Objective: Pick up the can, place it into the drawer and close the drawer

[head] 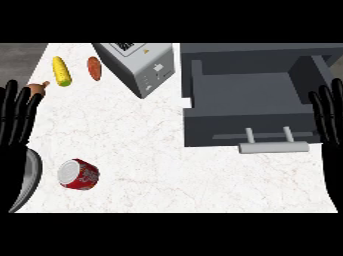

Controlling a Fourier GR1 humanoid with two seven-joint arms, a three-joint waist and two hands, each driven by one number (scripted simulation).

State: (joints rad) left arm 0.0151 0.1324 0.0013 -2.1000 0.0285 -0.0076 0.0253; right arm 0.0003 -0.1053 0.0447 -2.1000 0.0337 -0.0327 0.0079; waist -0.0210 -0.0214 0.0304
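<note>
Well, the can lies on the counter at lower left, red, its silver top turned toward the view; the left hand rests at the left edge, fingers straight and up, apart from the can; the right hand rests at the right edge, likewise flat and spread, curled round nothing; the drawer stands pulled out at upper right, its grey floor showing, its handle nearest the view, well apart from the can; a grey box sits askew just left of the drawer; corn and a reddish vegetable lie at upper left; a small brown thing lies near the left fingertips; a grey rim curves between left hand and can.
</note>
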